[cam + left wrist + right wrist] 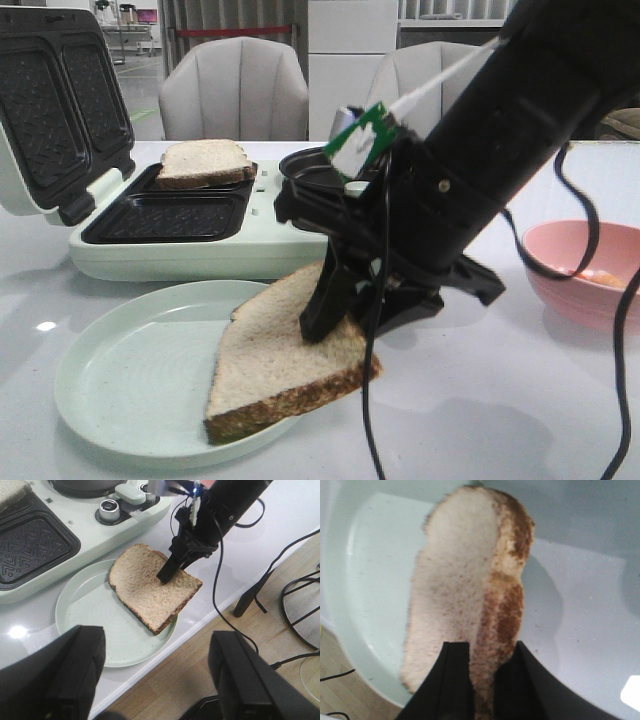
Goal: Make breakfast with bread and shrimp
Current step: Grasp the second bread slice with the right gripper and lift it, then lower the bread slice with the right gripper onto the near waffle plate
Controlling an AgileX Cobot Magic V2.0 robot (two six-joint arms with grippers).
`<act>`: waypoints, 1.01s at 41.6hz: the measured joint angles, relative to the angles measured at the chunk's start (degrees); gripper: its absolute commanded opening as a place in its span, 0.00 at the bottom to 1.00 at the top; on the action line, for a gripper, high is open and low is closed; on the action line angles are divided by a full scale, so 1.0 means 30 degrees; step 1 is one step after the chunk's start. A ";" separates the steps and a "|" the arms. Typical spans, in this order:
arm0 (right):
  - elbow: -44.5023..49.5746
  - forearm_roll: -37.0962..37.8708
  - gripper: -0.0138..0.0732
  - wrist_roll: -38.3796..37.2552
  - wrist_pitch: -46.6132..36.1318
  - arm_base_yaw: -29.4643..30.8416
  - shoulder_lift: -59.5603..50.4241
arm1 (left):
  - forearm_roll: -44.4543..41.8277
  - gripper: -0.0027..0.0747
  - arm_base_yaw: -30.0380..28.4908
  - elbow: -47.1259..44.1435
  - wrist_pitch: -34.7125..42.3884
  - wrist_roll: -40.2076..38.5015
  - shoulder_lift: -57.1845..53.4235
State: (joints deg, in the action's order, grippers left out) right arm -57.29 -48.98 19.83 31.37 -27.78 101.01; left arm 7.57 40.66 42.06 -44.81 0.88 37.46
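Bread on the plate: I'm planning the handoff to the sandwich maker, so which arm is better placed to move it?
Right. Its end effector is already shut on the bread slice on the plate; the left end effector hangs open, apart from it.

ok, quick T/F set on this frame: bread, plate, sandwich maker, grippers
1. The right gripper is shut on the bread slice at the plate. True.
2. That slice lies flat inside the plate. False: its right side is lifted and it overhangs the rim.
3. A second slice sits in the sandwich maker. True.
4. The sandwich maker's lid is closed. False: it stands open.
5. The left gripper holds bread. False: it is open, holding nothing.
6. The pink bowl is right of the plate. True.
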 measured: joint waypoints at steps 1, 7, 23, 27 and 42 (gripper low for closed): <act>0.0000 0.0108 0.26 0.0000 0.0037 0.0000 -0.0235 | 0.0000 0.68 0.0000 0.0000 0.0000 0.0000 0.0000; 0.0000 0.0371 0.26 0.0000 0.0075 0.0000 -0.1916 | 0.0000 0.68 0.0000 0.0000 0.0000 0.0000 0.0000; -0.1741 -0.0217 0.26 0.0000 -0.0305 0.0000 -0.4209 | 0.0030 0.68 0.0000 0.0000 0.0000 0.0000 0.0000; -0.3079 -0.0558 0.26 0.0000 -0.0551 0.0000 -0.3443 | 0.0030 0.68 0.0000 0.0000 0.0000 0.0000 0.0000; -1.0202 -0.2501 0.26 0.0025 -0.0639 -0.0296 0.3262 | 0.0030 0.68 0.0000 0.0000 0.0000 0.0000 0.0000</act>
State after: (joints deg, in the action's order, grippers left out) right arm -87.89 -56.48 19.91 29.45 -28.67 110.79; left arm 7.66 40.66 42.06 -44.81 0.88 37.46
